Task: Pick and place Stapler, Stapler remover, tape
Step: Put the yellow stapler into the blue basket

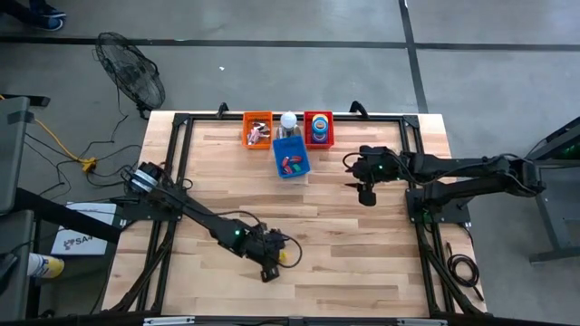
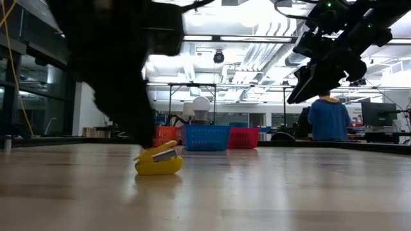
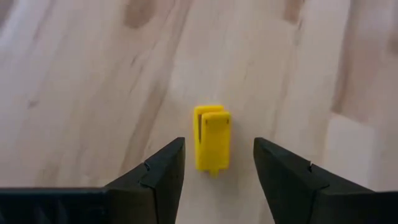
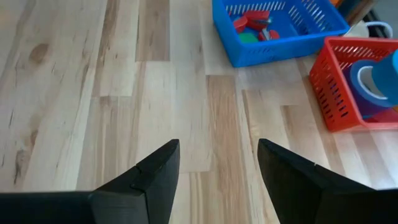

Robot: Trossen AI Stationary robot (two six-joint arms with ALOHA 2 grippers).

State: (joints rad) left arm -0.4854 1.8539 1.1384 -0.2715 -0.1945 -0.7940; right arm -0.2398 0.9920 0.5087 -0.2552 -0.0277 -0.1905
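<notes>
Spread wide, my left pincer (image 3: 216, 165) hung low over the pale wooden plank counter (image 1: 362, 244), its two dark fingers (image 3: 163, 171) flanking the small yellow plastic stapler (image 3: 212, 137) without touching it. That stapler lay alone on the bare wood, well apart from the three mesh baskets at the counter's far edge, and I took it as my landmark. It sat just ahead of my fingertips and roughly centred in the gap between them, its long axis running along my line of approach.

As for progress, I judged most of the sorting done. Far beyond the stapler, the blue plastic basket (image 1: 291, 157) already held several small red and green pieces, the red plastic basket (image 1: 318, 129) held a stack of blue ring-shaped tape rolls (image 4: 379, 78), and the orange plastic basket (image 1: 257, 129) held a few items too small to make out. Nothing else loose lay near the stapler, so it looked like the last thing left to carry.

My right pincer (image 1: 366, 193) waited with fingers apart, raised above the counter, well away from the stapler and nearer the blue basket.
</notes>
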